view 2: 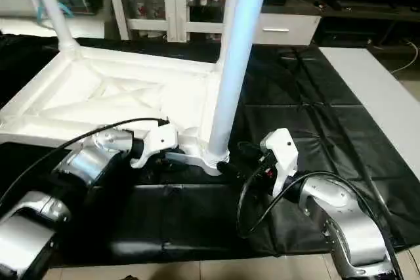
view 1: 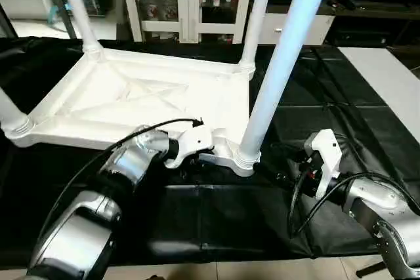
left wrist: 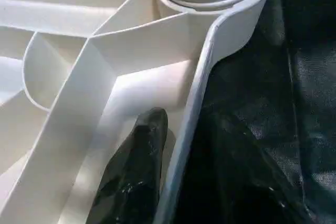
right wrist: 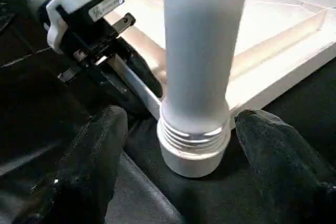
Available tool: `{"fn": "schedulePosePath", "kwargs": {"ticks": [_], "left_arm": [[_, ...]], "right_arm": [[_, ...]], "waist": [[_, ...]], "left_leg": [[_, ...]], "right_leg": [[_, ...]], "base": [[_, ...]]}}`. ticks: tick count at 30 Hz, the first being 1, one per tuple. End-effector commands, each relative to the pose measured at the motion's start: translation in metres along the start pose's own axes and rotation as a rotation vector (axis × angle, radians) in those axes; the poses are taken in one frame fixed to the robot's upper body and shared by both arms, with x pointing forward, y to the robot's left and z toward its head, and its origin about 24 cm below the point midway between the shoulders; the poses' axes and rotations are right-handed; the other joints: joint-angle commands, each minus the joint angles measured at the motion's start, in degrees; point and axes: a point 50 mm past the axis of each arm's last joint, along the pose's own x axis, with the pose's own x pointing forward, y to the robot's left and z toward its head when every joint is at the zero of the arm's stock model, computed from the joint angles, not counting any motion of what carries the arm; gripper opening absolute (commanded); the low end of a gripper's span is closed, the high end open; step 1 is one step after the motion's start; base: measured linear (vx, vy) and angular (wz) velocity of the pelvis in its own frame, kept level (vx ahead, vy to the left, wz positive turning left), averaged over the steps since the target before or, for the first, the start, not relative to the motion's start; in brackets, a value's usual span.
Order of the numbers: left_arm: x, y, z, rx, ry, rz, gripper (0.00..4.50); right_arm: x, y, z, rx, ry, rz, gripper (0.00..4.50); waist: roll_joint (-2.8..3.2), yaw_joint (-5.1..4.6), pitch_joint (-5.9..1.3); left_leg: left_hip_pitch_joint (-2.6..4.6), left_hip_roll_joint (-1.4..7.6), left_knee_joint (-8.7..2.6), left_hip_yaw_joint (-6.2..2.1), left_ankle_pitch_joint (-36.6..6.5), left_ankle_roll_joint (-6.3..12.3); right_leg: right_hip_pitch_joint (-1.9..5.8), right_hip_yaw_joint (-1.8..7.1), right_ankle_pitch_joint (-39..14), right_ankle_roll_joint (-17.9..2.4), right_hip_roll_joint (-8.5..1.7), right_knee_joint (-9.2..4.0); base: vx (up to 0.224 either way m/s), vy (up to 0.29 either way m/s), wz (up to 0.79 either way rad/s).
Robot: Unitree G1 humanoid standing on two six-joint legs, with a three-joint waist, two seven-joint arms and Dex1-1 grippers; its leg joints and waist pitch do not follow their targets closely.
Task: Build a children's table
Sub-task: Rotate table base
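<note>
White top [view 1: 138,96] upside down on counter [view 1: 341,109]; left hand [view 1: 197,157] pinching its rim; right hand [right wrist: 176,182] spread, flanking near-corner leg [right wrist: 202,56], not touching.

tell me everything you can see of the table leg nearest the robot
The near leg is a long white tube, smooth and plastic-looking, standing upright in the near right corner socket of the upside-down white table top. Its base widens into a ribbed, threaded collar sitting in the socket. Its upper end runs out of the picture. The right gripper is open, one finger on each side of the collar, touching neither. The left gripper is at the top's near rim beside it.
</note>
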Motion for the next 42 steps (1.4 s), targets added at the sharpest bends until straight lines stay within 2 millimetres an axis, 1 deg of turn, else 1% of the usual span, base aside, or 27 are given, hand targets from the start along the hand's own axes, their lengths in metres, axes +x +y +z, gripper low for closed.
{"fn": "schedulePosePath", "kwargs": {"ticks": [1,2,3,5,6,7,9,10,11,13,16,17,19,21,24,27,29,30,31,34,36,38,39,42], "left_arm": [[-0.003,0.011,0.027,0.089,-0.087,-0.010,1.46],[-0.004,0.011,0.027,0.104,-0.073,-0.024,1.46],[-0.004,0.011,0.026,0.103,-0.063,-0.035,1.46],[-0.005,0.011,0.024,0.100,-0.044,-0.060,1.46],[-0.005,0.012,0.024,0.096,-0.049,-0.062,1.46],[-0.005,0.014,0.026,0.084,-0.068,-0.053,1.79],[-0.006,0.015,0.027,0.072,-0.079,-0.069,1.90],[-0.006,0.014,0.028,0.081,-0.083,-0.094,2.00],[-0.006,0.014,0.028,0.081,-0.083,-0.094,2.13],[-0.005,0.013,0.029,0.091,-0.091,-0.097,2.29],[-0.006,0.014,0.033,0.061,-0.136,-0.125,2.29],[-0.006,0.015,0.034,0.058,-0.142,-0.125,2.29],[-0.006,0.016,0.035,0.056,-0.145,-0.123,2.29],[-0.009,0.018,0.030,0.096,-0.082,-0.116,2.29],[-0.012,0.020,0.027,0.100,-0.050,-0.110,2.29],[-0.017,0.021,0.019,0.125,0.033,-0.122,2.29],[-0.017,0.021,0.017,0.129,0.050,-0.128,2.29],[-0.017,0.020,0.013,0.125,0.074,-0.121,2.11],[-0.017,0.020,0.013,0.125,0.074,-0.121,1.99],[-0.017,0.020,0.010,0.124,0.080,-0.117,1.79],[-0.016,0.019,0.009,0.125,0.080,-0.106,1.53],[-0.015,0.019,0.009,0.128,0.079,-0.104,1.42],[-0.014,0.019,0.009,0.130,0.075,-0.103,1.33],[-0.011,0.018,0.010,0.132,0.069,-0.100,1.04]], "right_arm": [[-0.005,0.001,0.004,-0.012,-0.011,-0.003,3.57],[-0.006,0.001,0.003,-0.011,-0.011,-0.003,3.57],[-0.006,0.002,0.003,-0.010,-0.011,-0.003,3.57],[-0.006,0.003,0.002,-0.008,-0.011,-0.002,3.57],[-0.007,0.003,0.002,-0.007,-0.010,-0.002,3.57],[-0.007,0.003,0.002,-0.006,-0.009,-0.003,3.57],[-0.007,0.003,0.001,-0.005,-0.007,-0.004,3.57],[-0.008,0.003,0.000,-0.005,-0.006,-0.006,3.57],[-0.008,0.003,0.000,-0.005,-0.006,-0.006,3.57],[-0.008,0.003,0.000,-0.004,-0.004,-0.006,3.57],[-0.008,0.004,-0.001,-0.003,0.001,-0.003,3.57],[-0.008,0.004,-0.002,-0.003,0.003,-0.002,3.57],[-0.008,0.004,-0.002,-0.003,0.003,-0.001,3.57],[-0.007,0.004,-0.002,-0.005,0.004,0.003,3.57],[-0.006,0.005,-0.002,-0.006,0.004,0.005,3.57],[-0.006,0.005,-0.002,-0.006,0.004,0.008,3.57],[-0.006,0.005,-0.002,-0.006,0.004,0.009,3.57],[-0.005,0.005,-0.002,-0.005,0.004,0.009,3.57],[-0.005,0.005,-0.002,-0.005,0.004,0.009,3.57],[-0.005,0.005,-0.002,-0.005,0.002,0.010,3.57],[-0.004,0.006,-0.001,-0.005,-0.002,0.015,3.57],[-0.004,0.006,-0.001,-0.005,-0.004,0.016,3.57],[-0.004,0.005,-0.001,-0.004,-0.005,0.015,3.57],[-0.004,0.005,0.000,-0.002,-0.008,0.017,3.57]], "waist": [[0.05,-0.05,-3.54],[0.34,0.14,-3.49],[0.14,0.19,-3.49],[0.35,0.24,-3.45],[0.33,0.29,-3.40],[0.31,0.36,-3.36],[0.35,0.65,-3.45],[0.36,0.65,-3.39],[0.32,0.71,-3.40],[0.21,0.59,-3.36],[0.01,0.51,-3.27],[-0.20,0.44,-3.25],[-0.07,0.35,-3.11],[-0.11,0.13,-2.98],[-0.08,-0.10,-2.97],[-0.09,-0.16,-3.04],[-0.05,-0.18,-3.10],[0.02,-0.22,-3.22],[0.01,-0.21,-3.22],[0.03,-0.20,-3.13],[0.05,-0.16,-3.10],[0.04,-0.16,-3.07],[-0.07,-0.18,-3.04],[-0.15,-0.11,-3.09]], "left_leg": [[0.75,1.68,-3.59,0.03,-7.84,3.25],[0.78,1.69,-3.57,0.03,-7.77,3.45],[0.77,1.72,-3.61,0.02,-7.98,3.50],[0.76,1.65,-3.63,0.00,-8.21,3.37],[0.77,1.70,-3.66,-0.03,-8.71,3.09],[0.77,1.67,-3.66,-0.01,-9.02,2.90],[0.85,1.80,-3.69,-0.07,-8.66,2.54],[0.94,1.84,-3.72,-0.02,-8.73,2.53],[0.94,1.83,-3.67,-0.03,-8.70,2.56],[0.71,1.74,-3.65,-0.03,-8.68,2.77],[0.62,1.64,-3.61,0.04,-8.93,3.02],[0.62,1.71,-3.65,0.03,-9.33,2.90],[0.61,1.71,-3.71,-0.01,-10.61,2.63],[0.60,1.66,-3.86,-0.10,-12.55,2.24],[0.58,1.67,-3.95,-0.20,-13.28,1.58],[0.59,1.68,-3.88,-0.20,-12.65,1.62],[0.54,1.69,-3.83,-0.20,-11.98,1.80],[0.54,1.67,-3.74,-0.18,-11.08,1.92],[0.55,1.66,-3.70,-0.17,-10.83,1.99],[0.62,1.71,-3.74,-0.11,-11.23,2.14],[0.62,1.68,-3.76,-0.13,-11.97,1.99],[0.61,1.72,-3.80,-0.15,-12.25,1.85],[0.58,1.71,-3.83,-0.16,-12.64,1.73],[0.56,1.74,-3.78,-0.17,-12.24,1.82]], "right_leg": [[3.17,1.61,-1.94,-14.12,-2.35,-2.23],[3.17,1.64,-1.92,-14.20,-2.41,-2.24],[3.26,1.63,-2.27,-14.11,-2.45,-2.26],[3.23,1.61,-3.01,-13.97,-2.43,-2.31],[3.27,1.63,-3.71,-13.95,-2.50,-2.35],[3.26,1.64,-4.32,-13.83,-2.50,-2.43],[3.30,1.64,-3.82,-14.26,-2.62,-2.24],[3.17,1.65,-3.52,-14.42,-2.55,-2.27],[3.20,1.63,-3.06,-14.66,-2.56,-2.18],[3.46,1.61,-2.72,-14.71,-2.62,-2.12],[3.49,1.67,-4.85,-14.28,-2.73,-2.33],[3.44,1.66,-5.78,-14.27,-2.76,-2.43],[3.33,1.65,-7.69,-14.00,-2.72,-2.56],[3.19,1.65,-11.22,-12.59,-2.65,-2.96],[3.09,1.69,-13.03,-11.61,-2.67,-3.08],[3.08,1.69,-11.98,-11.73,-2.64,-2.94],[3.10,1.72,-10.57,-11.83,-2.58,-2.80],[3.17,1.70,-8.85,-12.29,-2.57,-2.60],[3.18,1.69,-8.28,-12.54,-2.57,-2.53],[3.14,1.68,-8.31,-13.25,-2.60,-2.58],[3.15,1.69,-9.38,-13.14,-2.64,-2.69],[3.11,1.70,-9.84,-13.00,-2.62,-2.73],[3.13,1.70,-10.45,-12.79,-2.64,-2.78],[3.11,1.73,-10.48,-12.69,-2.72,-2.76]], "base": [[0.000,0.000,0.00],[0.000,0.000,0.00],[0.000,0.000,0.00],[0.000,0.000,0.00],[0.000,0.000,0.00],[0.000,0.000,0.00],[0.000,0.000,0.00],[0.000,0.000,0.00],[0.000,0.000,0.00],[0.000,0.000,0.00],[0.000,0.000,0.00],[0.000,0.000,0.00],[0.000,0.000,0.00],[0.000,0.000,0.00],[0.000,0.000,0.00],[0.000,0.000,0.00],[0.000,0.000,0.00],[0.000,0.000,0.00],[0.000,0.000,0.00],[0.000,0.000,0.00],[0.000,0.000,0.00],[0.000,0.000,0.00],[0.000,0.000,0.00],[0.000,0.000,0.00]]}}
